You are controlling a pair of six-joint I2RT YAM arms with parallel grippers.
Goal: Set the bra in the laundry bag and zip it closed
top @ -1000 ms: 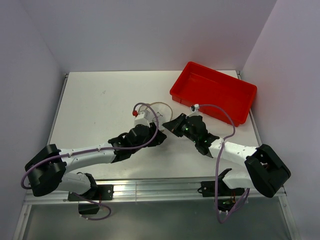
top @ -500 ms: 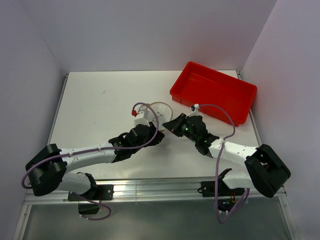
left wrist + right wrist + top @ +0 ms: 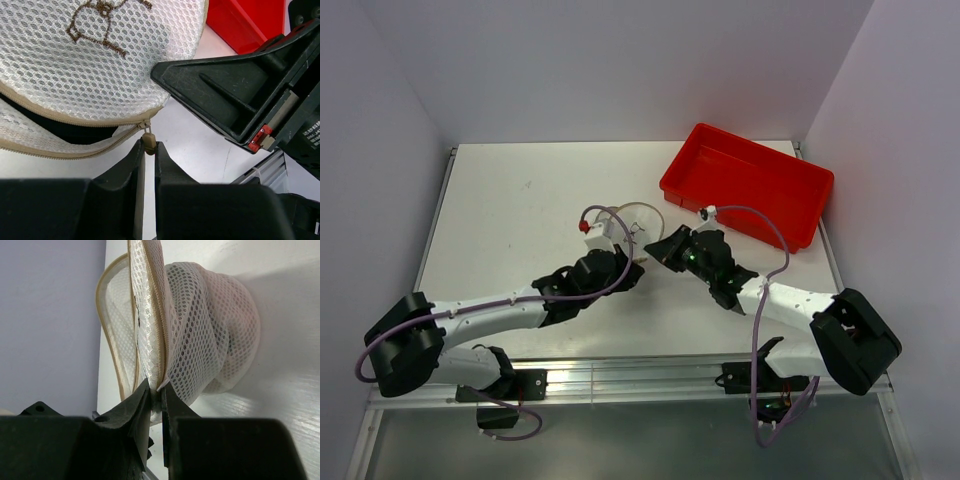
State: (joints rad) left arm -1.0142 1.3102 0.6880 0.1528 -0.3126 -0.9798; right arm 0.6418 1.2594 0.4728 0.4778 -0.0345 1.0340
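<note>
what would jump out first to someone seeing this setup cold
The bright red tray at the far right corner of the white table stands out most. Next comes the whitish mesh laundry bag mid-table, gripped from both sides. The left arm's fingers pinch its beige zipper pull, with the zip partly open, and the right arm's fingers clamp the bag's edge.

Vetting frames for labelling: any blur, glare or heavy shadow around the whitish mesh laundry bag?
Left wrist: the whitish mesh laundry bag and beige zipper pull are sharp; the left gripper is underexposed and shows little detail. Right wrist: the mesh is sharp, the right gripper is also dark, and the white table is washed out beside the bag's soft shadow. Top external: even light, with mild glare on the metal rail.
</note>
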